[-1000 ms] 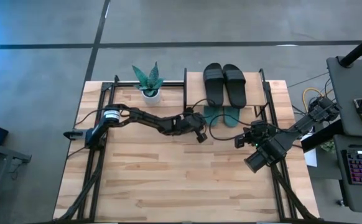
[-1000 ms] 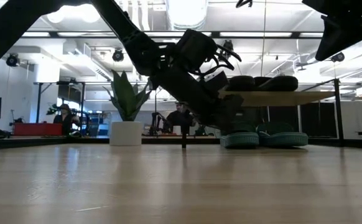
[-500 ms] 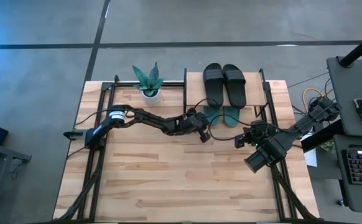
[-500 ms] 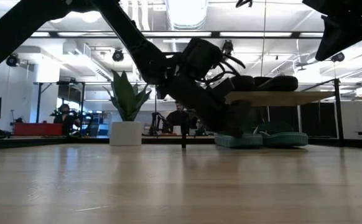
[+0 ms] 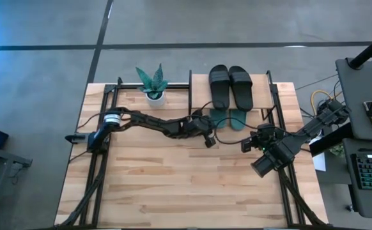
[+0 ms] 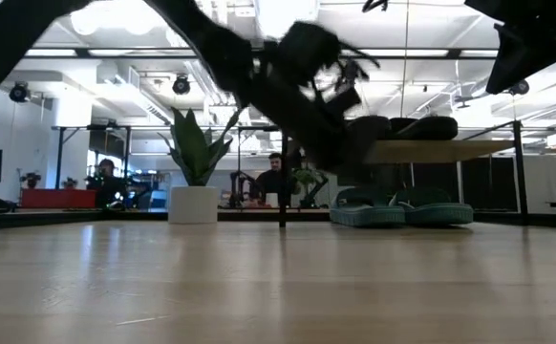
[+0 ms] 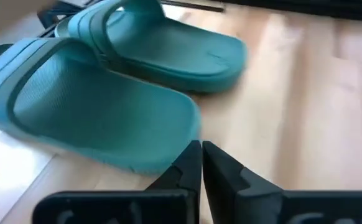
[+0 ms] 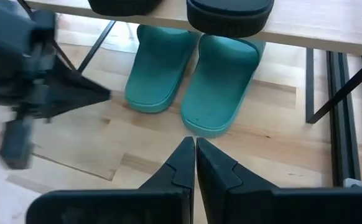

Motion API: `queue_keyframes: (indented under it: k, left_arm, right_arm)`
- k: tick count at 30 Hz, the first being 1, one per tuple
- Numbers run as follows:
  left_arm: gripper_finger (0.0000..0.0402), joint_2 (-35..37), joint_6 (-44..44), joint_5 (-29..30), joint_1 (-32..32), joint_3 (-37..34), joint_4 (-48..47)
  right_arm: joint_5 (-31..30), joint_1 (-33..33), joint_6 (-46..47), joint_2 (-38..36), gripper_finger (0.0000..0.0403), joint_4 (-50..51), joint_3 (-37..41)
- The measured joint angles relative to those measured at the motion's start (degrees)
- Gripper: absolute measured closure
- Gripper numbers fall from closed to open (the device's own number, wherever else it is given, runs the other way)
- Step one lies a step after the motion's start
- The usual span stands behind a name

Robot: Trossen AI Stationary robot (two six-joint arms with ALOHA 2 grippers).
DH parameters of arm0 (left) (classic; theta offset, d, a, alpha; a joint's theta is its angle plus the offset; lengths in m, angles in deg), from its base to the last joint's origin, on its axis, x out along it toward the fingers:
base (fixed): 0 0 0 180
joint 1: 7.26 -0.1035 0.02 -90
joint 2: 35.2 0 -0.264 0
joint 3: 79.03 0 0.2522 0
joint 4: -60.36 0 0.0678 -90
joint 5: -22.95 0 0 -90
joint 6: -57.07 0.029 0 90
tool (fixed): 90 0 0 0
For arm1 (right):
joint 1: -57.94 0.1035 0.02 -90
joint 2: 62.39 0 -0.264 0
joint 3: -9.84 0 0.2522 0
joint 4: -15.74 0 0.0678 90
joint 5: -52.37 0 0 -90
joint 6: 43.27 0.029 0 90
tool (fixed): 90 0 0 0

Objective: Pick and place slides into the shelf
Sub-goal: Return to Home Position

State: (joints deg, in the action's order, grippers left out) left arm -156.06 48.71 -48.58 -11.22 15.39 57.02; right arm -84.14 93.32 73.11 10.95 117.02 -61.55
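Two black slides (image 5: 231, 86) lie side by side on the shelf's light top board (image 5: 261, 89). Two teal slides (image 5: 227, 119) rest sole down on the table under that board, heels sticking out toward the near edge. My left gripper (image 5: 207, 139) is shut. In the left wrist view its tips (image 7: 201, 149) stand just off the heel of the left teal slide (image 7: 100, 118). In the low view it is blurred and raised above the teal slides (image 6: 402, 210). My right gripper (image 8: 192, 146) is shut and hovers near of the teal pair, pointing at it. My left gripper's shut fingertips (image 7: 193, 155) are raised above the heel edge (image 7: 184, 140) of the left teal slide, coming at it slanting down from the near left. They do not touch it. The slide lies flat on the table.
A potted plant (image 5: 154, 96) stands left of the shelf by the far edge. Thin black posts (image 8: 333, 99) hold up the shelf board. Black frame rails (image 5: 100, 166) run along both table sides. Bare tabletop stretches toward the near edge. People sit in the room behind.
My left gripper, shut throughout, shifted slightly right near the heel of the left teal slide and rose a little, blurring in the low view. The teal slides lie about where they were. My right arm kept still.
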Motion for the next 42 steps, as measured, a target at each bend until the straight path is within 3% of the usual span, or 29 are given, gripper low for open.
queue_keyframes:
  k: [4,8,14,17,21,24,26,30,34,42]
  left_arm:
    - [0.0402,6.77,0.42,-0.40,3.31,-0.89,-7.96]
    - [0.0402,15.05,1.72,-1.06,6.53,-3.10,-10.37]
    - [0.0402,26.41,0.86,-11.90,4.95,-9.94,-4.22]
    - [0.0402,30.28,-4.18,-16.35,3.17,-13.94,-3.68]
    - [0.0402,34.96,-11.70,-22.48,2.96,-19.36,3.81]
    - [0.0402,37.26,-15.90,-21.64,4.27,-23.18,11.73]
    - [0.0402,38.54,-19.12,-21.35,4.52,-25.00,13.70]
    - [0.0402,41.38,-25.73,-20.98,5.16,-27.56,18.06]
    - [0.0402,43.09,-23.48,-21.67,6.05,-27.77,17.16]
    - [0.0402,43.81,-24.28,-21.40,5.60,-27.75,17.75]
  right_arm:
    - [2.06,0.02,-3.47,-2.14,0.0394,-4.86,-0.09]
    - [0.32,0.15,-20.91,-10.13,0.0394,-15.96,-0.09]
    - [-2.49,-6.54,-37.74,-27.55,0.0394,-18.11,1.86]
    - [-0.92,-9.66,-44.27,-34.99,0.0394,-23.12,5.57]
    - [8.41,-11.40,-59.69,-41.14,0.0394,-48.50,14.61]
    - [12.83,-11.97,-69.16,-41.12,0.0394,-69.95,21.97]
    - [12.93,-12.93,-73.08,-39.71,0.0394,-76.63,24.76]
    - [15.45,-17.25,-74.87,-38.92,0.0394,-72.44,24.87]
    - [22.60,-22.13,-77.22,-40.61,0.0394,-62.01,20.78]
    - [17.34,-25.59,-70.14,-42.38,0.0394,-36.95,8.44]
